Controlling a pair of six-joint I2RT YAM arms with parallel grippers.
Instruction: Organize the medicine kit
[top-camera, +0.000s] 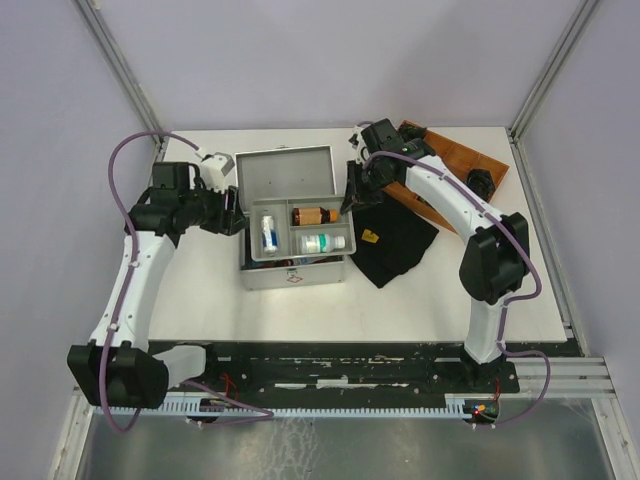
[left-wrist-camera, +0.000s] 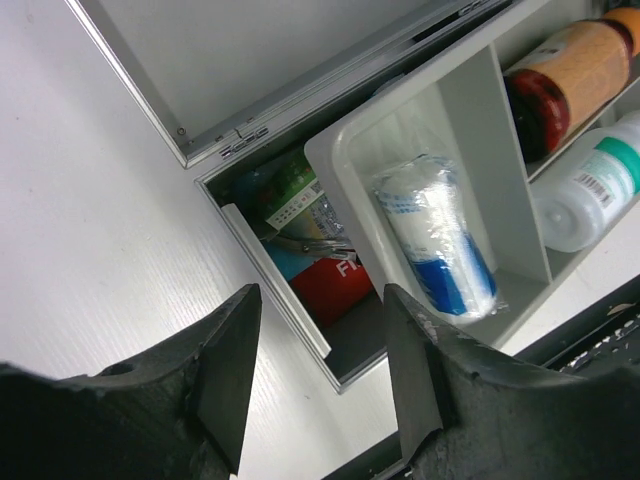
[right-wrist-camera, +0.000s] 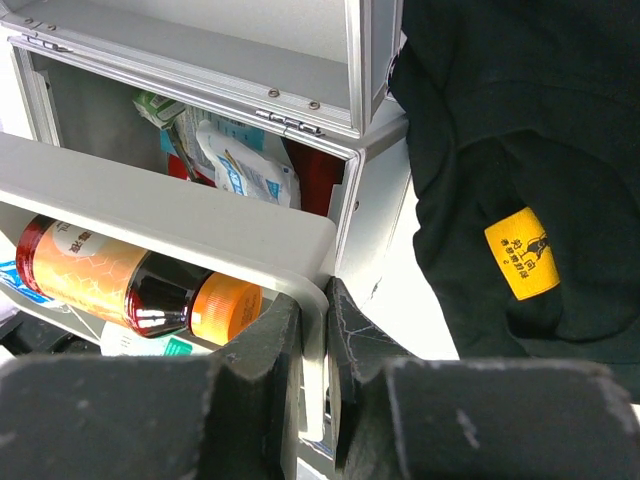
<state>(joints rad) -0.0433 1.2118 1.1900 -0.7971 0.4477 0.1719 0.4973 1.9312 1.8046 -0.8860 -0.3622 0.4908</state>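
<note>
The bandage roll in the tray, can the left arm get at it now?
Probably yes: the open left tool faces the bandage roll, which lies uncovered in the tray, in its near compartment.

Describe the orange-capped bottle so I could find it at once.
In the middle of the white table stands an open silver metal case with a grey divided tray on top. The bottle lies on its side in the tray's far right compartment: dark brown, orange label, unlike the white bottle and blue-and-white roll beside it.

Walls: you face pale lavender panels (top-camera: 330, 60) on three sides.
Frame: silver posts (top-camera: 114, 60) rise at your back corners.
Tabletop: your white tabletop (top-camera: 300, 310) is evenly lit.
</note>
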